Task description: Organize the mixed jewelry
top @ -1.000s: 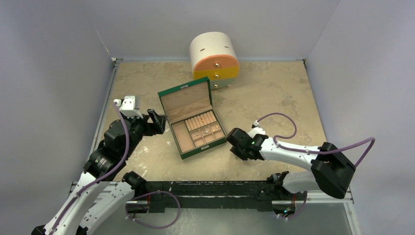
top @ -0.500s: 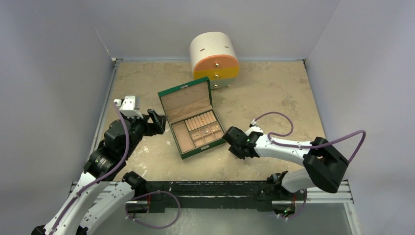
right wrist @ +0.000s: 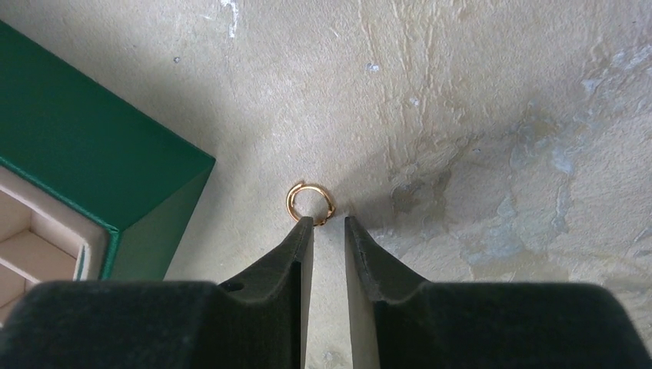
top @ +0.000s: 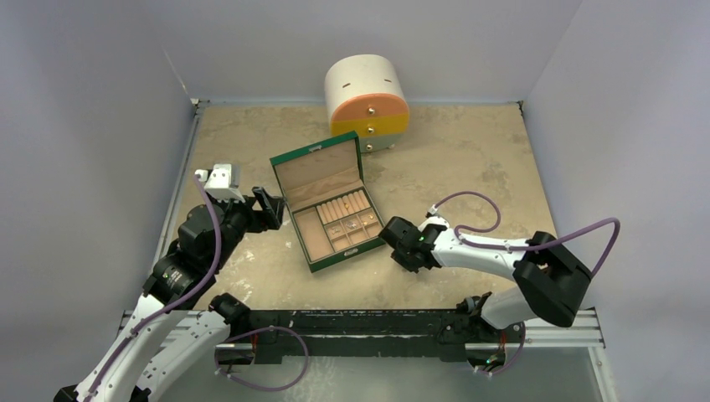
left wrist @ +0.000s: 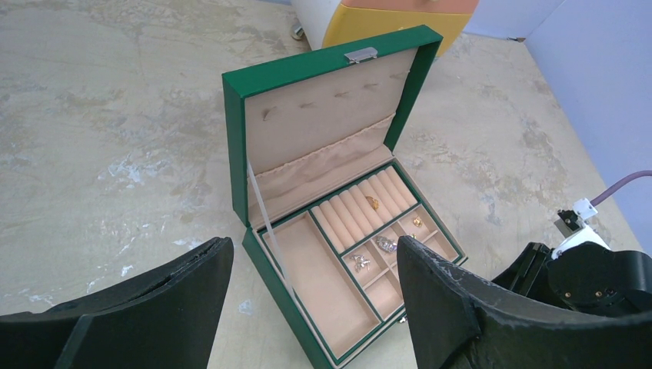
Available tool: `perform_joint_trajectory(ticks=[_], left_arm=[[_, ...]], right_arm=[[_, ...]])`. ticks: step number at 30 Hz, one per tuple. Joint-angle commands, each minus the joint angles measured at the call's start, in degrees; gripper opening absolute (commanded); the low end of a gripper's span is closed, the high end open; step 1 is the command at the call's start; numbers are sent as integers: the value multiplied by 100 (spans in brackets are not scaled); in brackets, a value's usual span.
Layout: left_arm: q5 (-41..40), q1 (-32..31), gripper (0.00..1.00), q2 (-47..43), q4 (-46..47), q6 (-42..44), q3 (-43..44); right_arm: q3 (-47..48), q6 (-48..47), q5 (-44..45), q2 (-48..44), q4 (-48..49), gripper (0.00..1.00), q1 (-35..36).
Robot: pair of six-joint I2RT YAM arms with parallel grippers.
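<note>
Gold-coloured and probably featherlight, the thin ring (right wrist: pixel 290 204) lies flat on the table (right wrist: pixel 477 115) near the green jewelry box (right wrist: pixel 92 146), its near rim at the tips of the right gripper (right wrist: pixel 329 221), jaws a slit apart and empty (slippery wire: pinch that rim squarely).

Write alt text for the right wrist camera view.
A small gold ring lies on the tan table, its near edge at the tips of the right gripper, whose jaws stand narrowly apart. A green box corner shows at left.
</note>
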Motion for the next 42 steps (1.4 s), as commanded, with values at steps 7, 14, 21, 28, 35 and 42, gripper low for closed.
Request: perform_joint_trajectory(ticks=[7,14,21,28,35,42], left_arm=[[26,52,78,26,135,86,52],[26,50,78,22,135,86,47],[26,50,78,18,132,86,49],[17,50,78,17,118,86,47],[21,50,78,41,133,77,50],[73,55,78,91,152,10,36]], right_arm=[[175,217,375,175,-331,24,24],[228,268,397,291,-406,23,22],[325,257,389,461,-514,19,25],[381,198,372,566,-604,9,28],[353,-29,407,510,-531,0,29],[-7,-783,434,-141,62,0,27]])
